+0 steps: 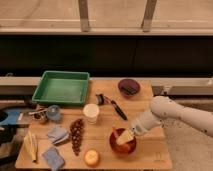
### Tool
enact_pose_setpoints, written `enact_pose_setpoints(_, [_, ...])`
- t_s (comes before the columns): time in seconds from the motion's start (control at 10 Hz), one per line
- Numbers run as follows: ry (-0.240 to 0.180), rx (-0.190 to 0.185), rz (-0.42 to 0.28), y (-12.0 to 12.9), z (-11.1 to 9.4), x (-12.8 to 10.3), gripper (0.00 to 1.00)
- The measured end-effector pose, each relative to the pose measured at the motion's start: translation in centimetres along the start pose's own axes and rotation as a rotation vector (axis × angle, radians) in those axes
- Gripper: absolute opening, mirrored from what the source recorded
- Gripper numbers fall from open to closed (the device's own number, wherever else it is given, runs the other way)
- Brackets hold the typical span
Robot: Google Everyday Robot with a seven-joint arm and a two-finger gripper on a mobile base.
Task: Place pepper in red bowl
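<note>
The red bowl (pixel 122 144) sits on the wooden table (pixel 150 150) near its front right. My gripper (pixel 124 136), with pale fingers, is above the bowl, reaching in from the right on the white arm (pixel 172 114). The pepper is likely in view in the bowl, and no slim orange-red shape shows on the table. A bit of orange-red beside the gripper in the bowl is likely the pepper.
A green tray (pixel 61 87) stands at the back left and a dark maroon bowl (pixel 129 87) at the back right. A white cup (pixel 91 112), a black utensil (pixel 116 106), a grape bunch (pixel 76 135), a yellow-orange fruit (pixel 91 157), blue cloths (pixel 57 134) and a banana (pixel 31 146) lie around.
</note>
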Motion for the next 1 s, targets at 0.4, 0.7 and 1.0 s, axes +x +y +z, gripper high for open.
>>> enact_pose_setpoints(0.4, [0.014, 0.052, -0.022, 0.0, -1.1, -1.4, 0.76])
enact_pose_setpoints(0.7, [-0.061, 0.197, -0.042, -0.2, -5.2, -3.2, 0.76])
enact_pose_setpoints(1.0, [-0.077, 0.221, -0.047, -0.2, -5.8, -3.5, 0.76])
